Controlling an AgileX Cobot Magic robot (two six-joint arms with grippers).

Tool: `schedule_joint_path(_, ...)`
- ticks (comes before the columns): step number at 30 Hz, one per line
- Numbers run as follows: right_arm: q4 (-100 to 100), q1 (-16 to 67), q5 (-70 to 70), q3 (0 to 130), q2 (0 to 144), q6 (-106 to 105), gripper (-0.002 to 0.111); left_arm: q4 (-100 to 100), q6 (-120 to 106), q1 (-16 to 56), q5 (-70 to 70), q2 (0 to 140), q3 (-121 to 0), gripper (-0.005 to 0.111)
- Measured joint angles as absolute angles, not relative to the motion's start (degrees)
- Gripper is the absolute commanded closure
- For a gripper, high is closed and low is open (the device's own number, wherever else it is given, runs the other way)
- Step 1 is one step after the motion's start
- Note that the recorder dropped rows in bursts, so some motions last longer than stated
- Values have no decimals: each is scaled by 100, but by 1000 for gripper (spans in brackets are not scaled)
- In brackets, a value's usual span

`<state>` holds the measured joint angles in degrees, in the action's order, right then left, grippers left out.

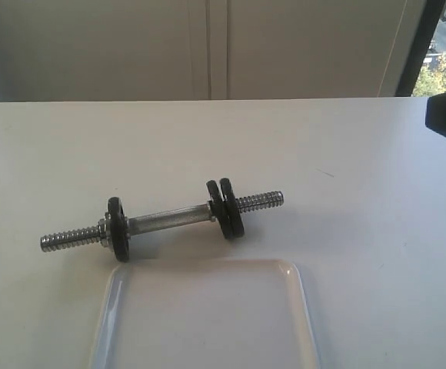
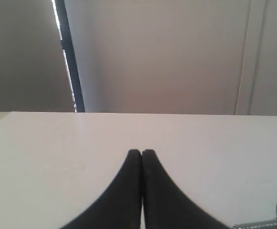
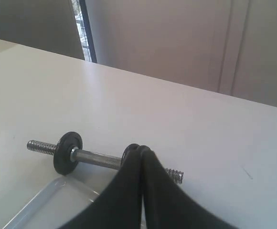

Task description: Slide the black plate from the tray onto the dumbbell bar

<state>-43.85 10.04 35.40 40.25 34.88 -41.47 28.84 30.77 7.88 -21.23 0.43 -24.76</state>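
Plate work is looking done to me: the black plate [image 1: 233,209] is sitting on the dumbbell bar [image 1: 169,219], outermost of a pair, and the tray [image 1: 306,307] beside the bar is showing no disc. Left pincer [image 2: 142,152] and right pincer [image 3: 139,149] are hanging clenched, empty.

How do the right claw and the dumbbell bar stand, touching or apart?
Apart. The exterior view shows the dumbbell bar lying with no claw anywhere near it; in the right wrist view the shut right claw merely overlaps it.
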Motion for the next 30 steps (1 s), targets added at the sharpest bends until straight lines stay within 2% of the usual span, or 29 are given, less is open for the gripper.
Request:
schedule_joint_path(4, -4385, 1004, 3579, 4005, 3488, -4147, 108, 1812, 3272, 745, -2073, 43, -2464, 107)
schedule_joint_path(7, -4385, 1004, 3579, 4005, 3488, -4147, 108, 1120, 3169, 745, -1064, 43, -2118, 107)
schedule_joint_path(10, -4385, 1004, 3579, 4005, 3488, -4147, 108, 0, 1730, 745, 0, 43, -1339, 107)
schedule_joint_path(12, -4385, 1004, 3579, 4005, 3488, -4147, 108, -282, 1156, 745, 151, 43, -751, 107)
schedule_joint_path(16, -4372, 1004, 3579, 4005, 3488, -4147, 108, -364, 681, 745, 144, 28, -66, 107)
schedule_joint_path(23, -4372, 1004, 3579, 4005, 3488, -4147, 108, -385, 241, 745, -1081, 28, -21, 107)
schedule_joint_path(30, -4372, 1004, 3579, 4005, 3488, -4147, 108, -385, 45, 770, -1227, 28, -21, 107)
